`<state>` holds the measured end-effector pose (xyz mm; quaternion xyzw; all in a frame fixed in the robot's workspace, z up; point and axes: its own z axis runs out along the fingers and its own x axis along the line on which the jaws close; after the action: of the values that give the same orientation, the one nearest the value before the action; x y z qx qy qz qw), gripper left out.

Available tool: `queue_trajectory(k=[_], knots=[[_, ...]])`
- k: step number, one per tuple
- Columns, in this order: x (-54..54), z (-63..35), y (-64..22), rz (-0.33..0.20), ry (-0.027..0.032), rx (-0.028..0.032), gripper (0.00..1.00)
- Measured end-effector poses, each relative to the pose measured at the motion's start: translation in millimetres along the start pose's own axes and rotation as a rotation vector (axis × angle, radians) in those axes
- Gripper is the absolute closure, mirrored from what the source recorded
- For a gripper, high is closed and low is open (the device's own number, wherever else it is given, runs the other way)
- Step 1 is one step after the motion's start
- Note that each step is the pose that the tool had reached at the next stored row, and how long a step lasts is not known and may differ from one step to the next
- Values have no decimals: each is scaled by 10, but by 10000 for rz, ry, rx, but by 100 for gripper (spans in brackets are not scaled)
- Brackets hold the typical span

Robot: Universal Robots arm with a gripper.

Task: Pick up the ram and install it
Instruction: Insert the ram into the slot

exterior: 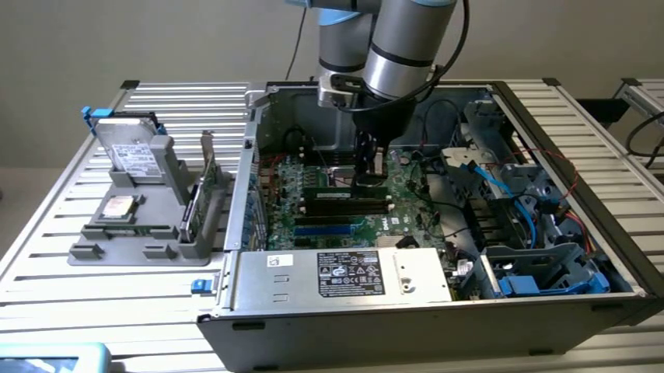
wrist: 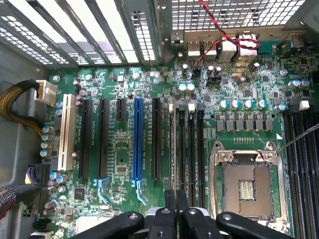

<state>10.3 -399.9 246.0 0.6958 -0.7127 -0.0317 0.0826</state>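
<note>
Gripper (wrist: 174, 211) clenched on the ram (exterior: 337, 189), held edge-on at the memory slots (wrist: 191, 149) beside the CPU socket (wrist: 247, 184), seating not discernible; risk judged: any tilt or notch mismatch under pressure jams or cracks the stick.

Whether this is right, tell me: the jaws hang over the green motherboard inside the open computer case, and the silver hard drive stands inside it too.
Not quite: the silver hard drive stands outside the open computer case, in a grey plastic holder on the slatted metal table, at the exterior view's left. The rest holds.
</note>
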Motion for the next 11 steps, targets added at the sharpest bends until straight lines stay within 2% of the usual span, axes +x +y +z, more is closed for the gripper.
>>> queue_trajectory(k=[3, 7, 8, 10, 11], knots=[[-2, 1, 0, -13, 1, 29, 88], [-26, 8, -1, -6, 11, 108, 88], [-43, 10, -1, 1, 51, 118, 88], [-68, 17, -2, 22, 186, 127, 88], [-85, 19, -2, 37, 279, 133, 88]])
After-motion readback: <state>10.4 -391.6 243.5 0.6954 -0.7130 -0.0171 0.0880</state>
